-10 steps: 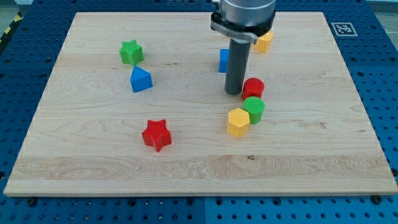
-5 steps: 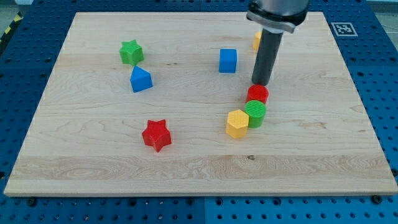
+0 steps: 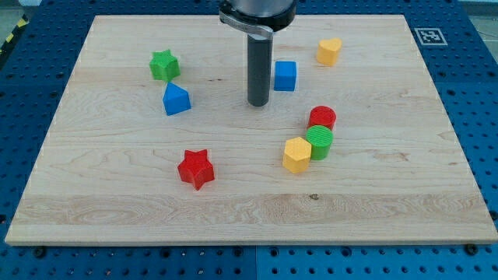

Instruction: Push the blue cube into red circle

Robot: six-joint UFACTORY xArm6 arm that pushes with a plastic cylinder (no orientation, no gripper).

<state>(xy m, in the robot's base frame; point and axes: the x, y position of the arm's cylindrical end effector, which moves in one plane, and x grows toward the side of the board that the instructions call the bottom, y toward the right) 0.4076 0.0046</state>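
Observation:
The blue cube [image 3: 285, 75] sits on the wooden board, right of centre toward the view's top. The red circle, a short red cylinder [image 3: 322, 118], lies below and to the right of it, touching a green cylinder [image 3: 319, 141]. My tip [image 3: 257, 103] rests on the board just left of and slightly below the blue cube, apart from it by a small gap. The rod rises straight up out of the view's top.
A yellow hexagonal block [image 3: 297, 153] touches the green cylinder's left. A yellow block [image 3: 329, 51] lies at the top right. A green star [image 3: 164, 65] and a blue pointed block [image 3: 177, 99] are at the left. A red star [image 3: 194, 168] sits below centre.
My tip went from left of the red cylinder to just above it, then swung left across the board to the blue cube's left side. The red and green cylinders have moved slightly down the view.

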